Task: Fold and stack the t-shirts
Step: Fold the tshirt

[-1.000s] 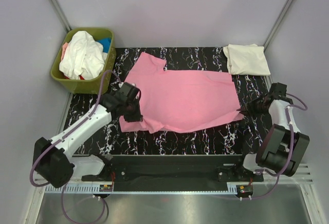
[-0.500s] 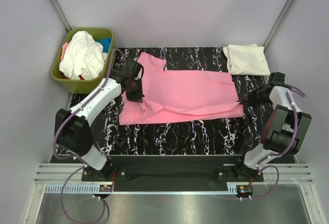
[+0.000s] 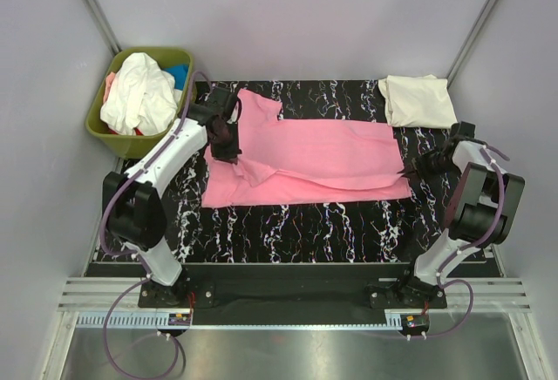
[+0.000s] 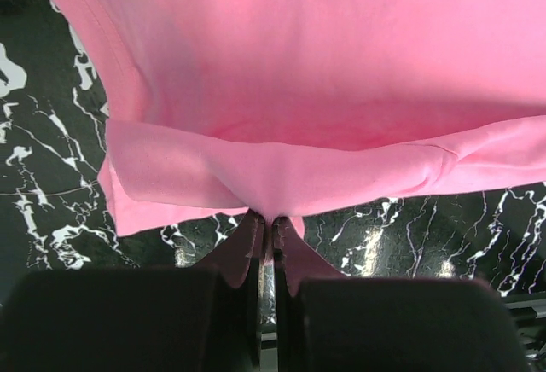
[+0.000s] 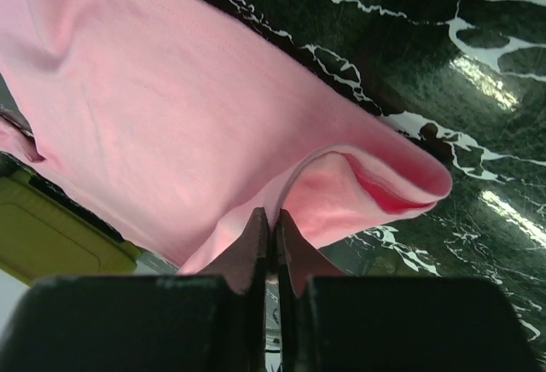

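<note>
Pale grey walls closed in a black desk veined with white marble streaks, the two arm bases bolted along its near edge. The pink t-shirt lay on the middle of the desk as a long, narrow band. Its long axis ran left to right, spanning most of the desk's width. One flap jutted toward the far-left corner, and the near edge was doubled over on itself in a loose fold. Which end held the collar could not be told.

The left pincer stood at the shirt's left end, clenched on a pinch of pink cloth. In the left wrist view its dark fingers met tight, with the fabric bunched between them. The right pincer was at the right end, likewise clamped on the pink t-shirt. In the right wrist view the fingers pressed together on a rolled hem that curled open beside them.

A cream t-shirt lay folded into a neat rectangle at the far-right corner of the desk, apart from the pink one.

An olive-green bin sat off the far-left corner, beside the desk. It held a crumpled white t-shirt heaped above the rim, with blue cloth showing behind it on the right.
</note>
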Controlling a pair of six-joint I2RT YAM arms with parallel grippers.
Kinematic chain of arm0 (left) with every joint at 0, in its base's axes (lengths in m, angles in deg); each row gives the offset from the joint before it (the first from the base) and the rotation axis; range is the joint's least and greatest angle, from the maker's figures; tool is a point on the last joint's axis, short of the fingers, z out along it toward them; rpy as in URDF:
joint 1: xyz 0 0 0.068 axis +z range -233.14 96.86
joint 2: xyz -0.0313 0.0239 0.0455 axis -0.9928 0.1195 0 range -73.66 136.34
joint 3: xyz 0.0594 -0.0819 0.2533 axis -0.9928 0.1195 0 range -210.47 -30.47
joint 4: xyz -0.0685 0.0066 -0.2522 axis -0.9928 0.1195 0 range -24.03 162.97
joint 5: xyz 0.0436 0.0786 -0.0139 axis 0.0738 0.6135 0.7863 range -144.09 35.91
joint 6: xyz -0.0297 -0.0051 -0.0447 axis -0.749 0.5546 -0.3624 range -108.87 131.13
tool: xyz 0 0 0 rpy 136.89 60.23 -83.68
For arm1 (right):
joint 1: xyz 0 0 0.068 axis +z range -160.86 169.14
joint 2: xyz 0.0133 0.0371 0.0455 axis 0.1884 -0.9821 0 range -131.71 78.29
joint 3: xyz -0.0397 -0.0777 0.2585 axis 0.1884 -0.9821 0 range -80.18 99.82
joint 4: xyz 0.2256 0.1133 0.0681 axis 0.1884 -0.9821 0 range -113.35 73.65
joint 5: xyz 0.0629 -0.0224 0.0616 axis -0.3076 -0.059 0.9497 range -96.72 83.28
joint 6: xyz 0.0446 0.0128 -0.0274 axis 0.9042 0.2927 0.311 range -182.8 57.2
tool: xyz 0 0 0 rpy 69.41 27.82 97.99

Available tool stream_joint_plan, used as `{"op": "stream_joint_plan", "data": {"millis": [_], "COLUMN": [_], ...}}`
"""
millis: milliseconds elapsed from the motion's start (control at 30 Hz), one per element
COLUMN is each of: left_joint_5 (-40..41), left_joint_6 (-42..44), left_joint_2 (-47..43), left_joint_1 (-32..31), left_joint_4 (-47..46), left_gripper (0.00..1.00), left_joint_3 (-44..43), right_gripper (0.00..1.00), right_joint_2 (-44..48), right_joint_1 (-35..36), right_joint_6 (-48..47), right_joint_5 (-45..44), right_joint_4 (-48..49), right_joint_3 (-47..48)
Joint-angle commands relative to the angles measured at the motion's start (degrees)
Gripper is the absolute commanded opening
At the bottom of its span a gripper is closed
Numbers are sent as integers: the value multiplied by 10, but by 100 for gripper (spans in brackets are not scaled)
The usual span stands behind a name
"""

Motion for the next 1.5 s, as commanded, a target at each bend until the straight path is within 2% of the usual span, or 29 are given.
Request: {"op": "stream_joint_plan", "data": {"millis": [0, 133, 267, 367, 433, 467, 533, 567, 667, 700, 800, 900, 1000, 1033, 1100, 1233, 1267, 1367, 1400, 1467], "left_joint_5": [24, 23, 22, 22, 25, 26, 28, 29, 42, 41, 41, 42, 24, 18, 5, -31, -45, -49, -51, -54], "left_joint_6": [18, 21, 22, 22, 23, 23, 23, 23, 23, 23, 17, 11, -2, -9, -20, -38, -41, -55, -63, -68], "left_joint_2": [17, 35, 57, 74, 85, 95, 107, 118, 140, 144, 137, 82, 7, -28, -57, -109, -122, -138, -139, -139], "left_joint_1": [9, 14, 18, 22, 28, 30, 37, 40, 56, 61, 75, 74, 74, 74, 73, 71, 68, 57, 54, 51], "left_joint_4": [5, -2, -9, -11, -9, -8, -5, -1, 19, 31, 55, 43, 1, -10, -47, -113, -139, -177, -186, -206], "left_gripper": [6, 6, 7, 9, 14, 16, 21, 23, 29, 30, 34, 41, 44, 44, 44, 40, 40, 38, 37, 37], "left_joint_3": [-28, -22, -18, -28, -43, -49, -63, -81, -133, -147, -188, -164, -68, -10, 47, 188, 207, 262, 282, 297], "right_gripper": [0, 1, 9, 15, 17, 25, 29, 37, 52, 62, 78, 79, 75, 74, 72, 62, 53, 44, 43, 42], "right_joint_2": [-15, -36, -58, -71, -79, -80, -87, -89, -95, -96, -88, -60, 22, 39, 72, 92, 93, 84, 72, 54], "right_joint_1": [4, 5, 5, 5, 5, 5, 5, 5, 5, 5, 5, 6, 21, 33, 72, 136, 152, 227, 265, 297], "right_joint_6": [7, 8, 4, 3, 6, 7, 10, 10, 9, 8, -9, -21, -23, -26, -29, -36, -36, -35, -34, -31], "right_joint_5": [-12, -20, -22, -26, -29, -30, -29, -29, -33, -39, -60, -78, -87, -93, -105, -106, -106, -124, -128, -148], "right_joint_4": [14, 20, 20, 20, 17, 17, 13, 8, -9, -16, -51, -63, -38, -28, -16, 17, 30, 35, 35, 25], "right_joint_3": [28, 31, 38, 47, 56, 60, 75, 81, 116, 136, 177, 171, 109, 91, 44, -11, -23, -22, -17, 7]}}
